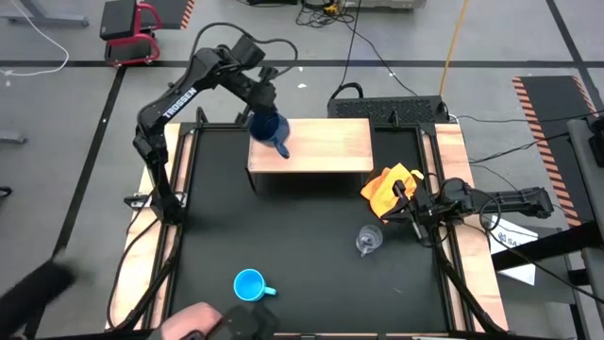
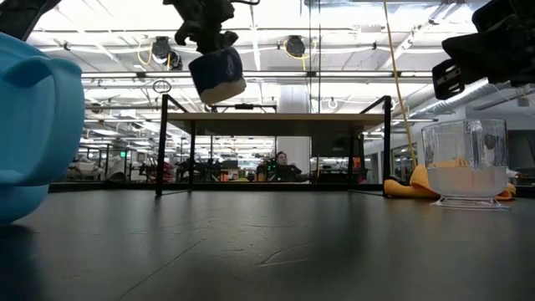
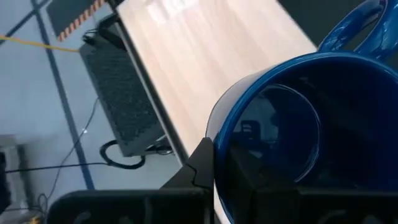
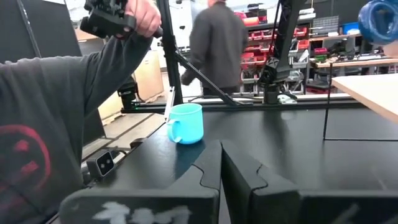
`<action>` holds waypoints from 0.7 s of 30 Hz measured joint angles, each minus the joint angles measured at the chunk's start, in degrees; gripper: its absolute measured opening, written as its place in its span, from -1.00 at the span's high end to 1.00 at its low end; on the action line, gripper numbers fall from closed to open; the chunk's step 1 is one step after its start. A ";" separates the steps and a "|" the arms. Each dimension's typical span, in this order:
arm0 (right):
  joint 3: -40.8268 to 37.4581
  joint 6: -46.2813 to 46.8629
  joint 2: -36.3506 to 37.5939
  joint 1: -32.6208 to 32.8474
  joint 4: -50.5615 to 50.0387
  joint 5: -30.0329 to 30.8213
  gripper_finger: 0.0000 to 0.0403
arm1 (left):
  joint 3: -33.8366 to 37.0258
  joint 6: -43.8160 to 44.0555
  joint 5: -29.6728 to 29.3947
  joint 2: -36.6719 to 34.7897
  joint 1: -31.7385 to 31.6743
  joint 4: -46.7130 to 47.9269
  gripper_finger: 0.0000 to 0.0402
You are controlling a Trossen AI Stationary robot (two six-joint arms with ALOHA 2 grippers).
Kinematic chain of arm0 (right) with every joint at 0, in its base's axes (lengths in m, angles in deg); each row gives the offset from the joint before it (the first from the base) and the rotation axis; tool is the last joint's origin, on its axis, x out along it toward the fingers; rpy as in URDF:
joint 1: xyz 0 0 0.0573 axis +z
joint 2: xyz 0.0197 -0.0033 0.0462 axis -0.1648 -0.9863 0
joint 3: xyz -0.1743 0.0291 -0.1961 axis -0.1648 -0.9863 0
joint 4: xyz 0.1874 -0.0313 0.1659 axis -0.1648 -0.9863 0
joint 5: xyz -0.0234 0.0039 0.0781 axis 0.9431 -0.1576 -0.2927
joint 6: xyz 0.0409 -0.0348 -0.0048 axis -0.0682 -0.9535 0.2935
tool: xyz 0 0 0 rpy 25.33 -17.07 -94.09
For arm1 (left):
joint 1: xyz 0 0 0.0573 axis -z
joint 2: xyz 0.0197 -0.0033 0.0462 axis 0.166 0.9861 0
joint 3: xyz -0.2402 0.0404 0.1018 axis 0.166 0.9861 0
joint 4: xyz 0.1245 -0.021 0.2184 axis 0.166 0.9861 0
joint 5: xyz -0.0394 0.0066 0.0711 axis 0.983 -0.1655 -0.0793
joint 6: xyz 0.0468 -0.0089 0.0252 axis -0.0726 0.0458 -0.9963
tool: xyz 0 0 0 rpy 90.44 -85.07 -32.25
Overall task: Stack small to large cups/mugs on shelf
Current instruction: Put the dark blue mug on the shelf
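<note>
The dark navy-blue mug [image 1: 270, 128] hangs above the left end of the wood-topped shelf [image 1: 326, 144], with my left gripper [image 1: 263, 106] shut on it. In the low view the mug [image 2: 217, 73] hangs a little tilted above the shelf's top board [image 2: 276, 118]. The light sky-blue mug [image 1: 249, 284] stands on the table near the front edge. The clear glass cup [image 1: 369, 239] stands on the table right of the middle. My right gripper [image 1: 411, 210] is shut and empty, low at the right, between the glass cup and the orange cloth [image 1: 392, 185]. My left gripper holds the navy mug by its rim wall [image 3: 214, 134], on the side away from the handle [image 3: 360, 28]. One finger [image 3: 202, 165] is outside the wall and one inside the mug. The fingers come from above. The mug hangs lifted clear of the shelf, slightly tilted.
A person stands at the table's near-left corner; a sleeve and a hand holding a device show in the right wrist view [image 4: 118, 18] and at the front edge [image 1: 203, 321]. Pale wooden planks [image 1: 451, 179] run along the table's sides. Most of the shelf's top is bare.
</note>
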 joint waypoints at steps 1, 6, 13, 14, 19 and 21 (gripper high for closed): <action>0.00 0.20 0.00 0.00 0.02 0.00 1.00 | 0.00 0.16 -0.15 0.41 0.34 0.22 0.92; -0.01 0.23 0.00 0.00 0.00 0.00 1.00 | 0.07 0.81 -2.61 2.48 1.87 3.63 0.92; 0.00 0.20 0.00 0.00 -0.01 0.00 1.00 | 0.04 1.58 -5.63 3.49 3.07 3.34 0.92; 0.00 0.17 0.00 0.00 -0.01 0.00 1.00 | 0.02 1.61 -5.62 3.45 3.20 3.17 0.92; -0.02 -0.05 0.00 0.00 -0.01 0.00 1.00 | 0.02 2.01 -5.48 3.47 3.30 2.95 0.92; 0.00 -0.10 0.00 0.00 -0.01 0.00 1.00 | 0.02 2.02 -4.72 3.45 3.30 2.94 0.92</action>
